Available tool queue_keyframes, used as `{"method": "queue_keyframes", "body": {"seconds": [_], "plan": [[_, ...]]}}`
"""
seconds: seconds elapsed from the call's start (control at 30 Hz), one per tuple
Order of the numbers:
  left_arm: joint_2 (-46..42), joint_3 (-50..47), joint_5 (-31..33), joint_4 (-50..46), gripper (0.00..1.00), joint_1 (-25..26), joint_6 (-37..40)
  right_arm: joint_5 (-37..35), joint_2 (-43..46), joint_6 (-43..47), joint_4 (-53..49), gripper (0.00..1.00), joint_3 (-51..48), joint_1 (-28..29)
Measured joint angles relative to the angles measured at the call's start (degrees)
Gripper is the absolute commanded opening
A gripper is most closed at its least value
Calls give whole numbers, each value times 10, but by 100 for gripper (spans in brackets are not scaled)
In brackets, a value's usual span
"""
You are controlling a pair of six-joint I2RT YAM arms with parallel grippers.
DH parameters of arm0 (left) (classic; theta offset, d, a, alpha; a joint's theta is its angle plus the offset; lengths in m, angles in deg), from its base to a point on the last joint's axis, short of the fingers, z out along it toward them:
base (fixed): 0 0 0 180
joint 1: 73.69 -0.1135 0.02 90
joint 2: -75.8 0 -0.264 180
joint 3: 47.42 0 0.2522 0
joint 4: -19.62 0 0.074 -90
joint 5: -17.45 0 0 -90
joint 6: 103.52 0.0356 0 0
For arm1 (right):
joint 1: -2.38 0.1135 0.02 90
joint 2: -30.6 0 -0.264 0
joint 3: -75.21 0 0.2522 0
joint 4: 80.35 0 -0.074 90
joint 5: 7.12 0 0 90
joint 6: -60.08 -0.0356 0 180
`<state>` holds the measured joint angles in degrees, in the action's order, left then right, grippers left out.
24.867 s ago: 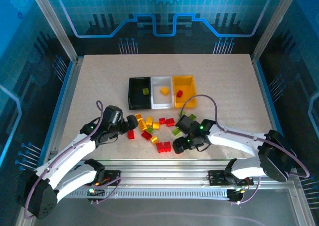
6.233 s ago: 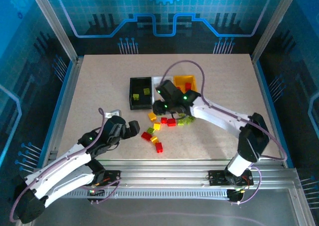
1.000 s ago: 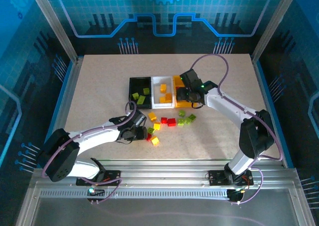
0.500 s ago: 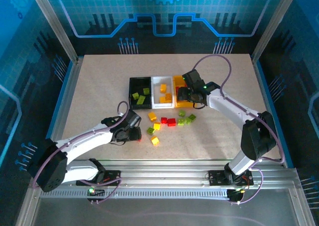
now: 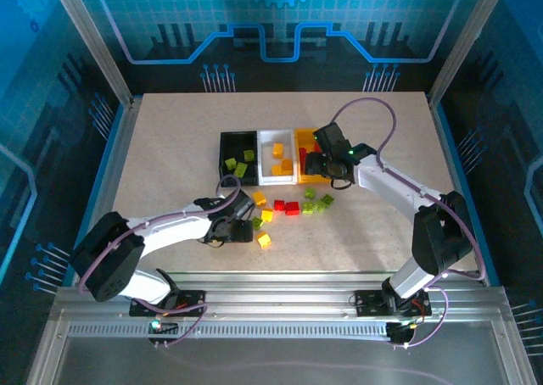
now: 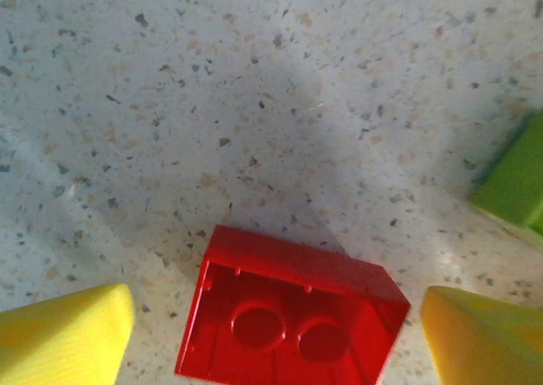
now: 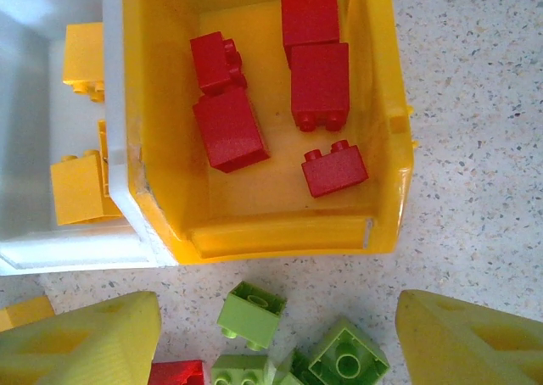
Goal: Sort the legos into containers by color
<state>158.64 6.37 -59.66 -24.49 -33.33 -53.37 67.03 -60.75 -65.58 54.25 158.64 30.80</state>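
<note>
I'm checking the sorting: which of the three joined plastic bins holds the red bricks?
The yellow-orange plastic bin at the right end of the row; the white middle bin holds yellow-orange bricks, the black one lime green ones.

Bright even light, soft shadows, slightly blurry close-ups

Tabletop (image 5: 170, 147): beige, fine dark speckle.
Black bin (image 5: 238, 134) holds lime green legos (image 5: 240, 170).
White bin (image 5: 276, 180) holds yellow-orange legos (image 7: 78, 186).
Yellow-orange bin (image 7: 386, 105) holds red legos (image 7: 320, 84).
Loose on the tabletop: red bricks (image 6: 288, 317), lime green bricks (image 7: 250, 315) and yellow-orange bricks (image 5: 264, 240).
Fingertips of left claw (image 6: 276, 338) and right claw (image 7: 280, 343): yellow.
Arms (image 5: 165, 231): white, black joints.
</note>
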Motion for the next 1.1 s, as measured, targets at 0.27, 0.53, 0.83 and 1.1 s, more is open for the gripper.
{"method": "queue_keyframes", "body": {"seconds": [0.27,0.53,0.83,1.1], "plan": [[12,0,24,3,56,1,9,0,16,-2,0,75,0,0],[9,1,30,4,44,1,11,0,19,-2,0,75,-1,-1],[-31,94,18,-13,43,2,20,3,85,-11,4,75,-47,-23],[98,296,-5,17,41,4,56,3,150,-25,2,75,-124,-52]]}}
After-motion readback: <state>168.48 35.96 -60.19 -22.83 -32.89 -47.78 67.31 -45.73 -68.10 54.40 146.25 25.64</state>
